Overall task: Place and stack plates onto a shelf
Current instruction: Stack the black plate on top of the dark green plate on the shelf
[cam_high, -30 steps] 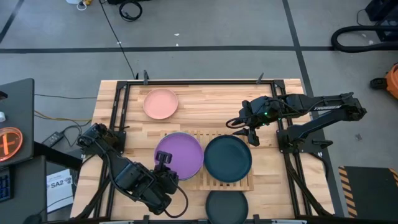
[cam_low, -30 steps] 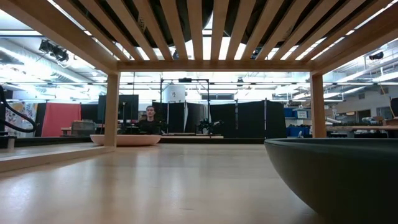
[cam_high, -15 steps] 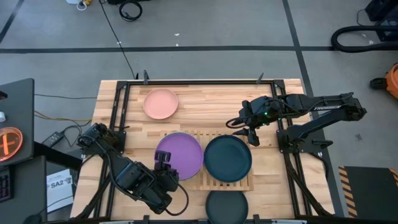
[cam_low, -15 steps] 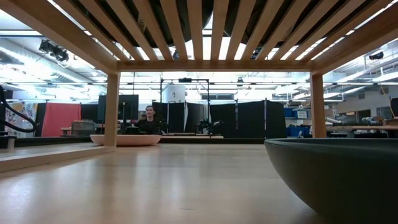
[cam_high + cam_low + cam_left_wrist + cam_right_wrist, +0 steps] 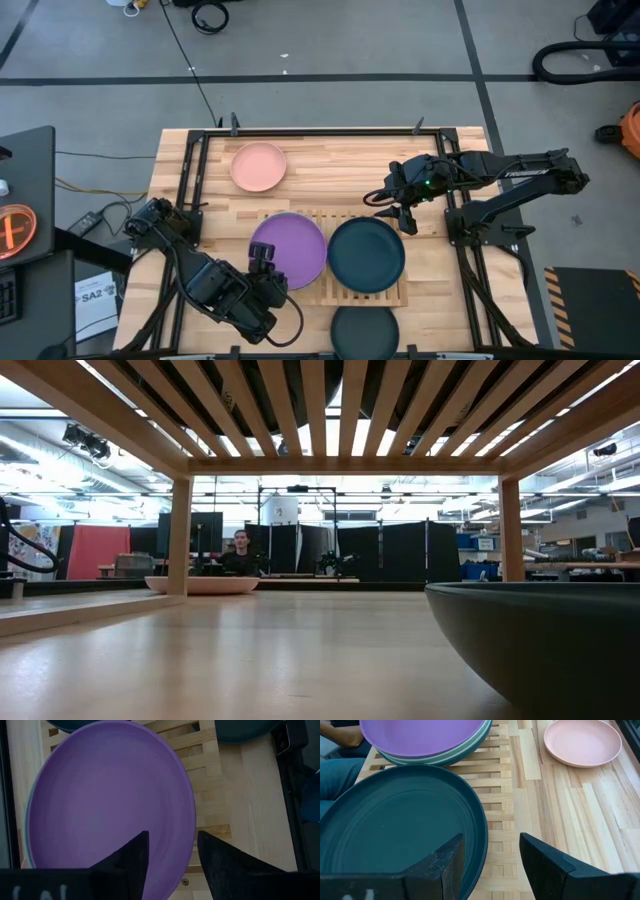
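Observation:
The purple plate tops a stack on the left half of the slatted shelf; a mint green plate shows under it. The dark teal plate lies on the shelf's right half. The pink plate rests on the table at the far left, the black plate at the near edge. My left gripper is open at the purple plate's near-left rim, one finger over the plate and one beyond the rim. My right gripper hangs open above the teal plate's far edge.
A black metal frame runs round the tabletop. From table height the shelf's slats and legs span overhead, with the pink plate far off and the black plate close by. A person sits beyond the table.

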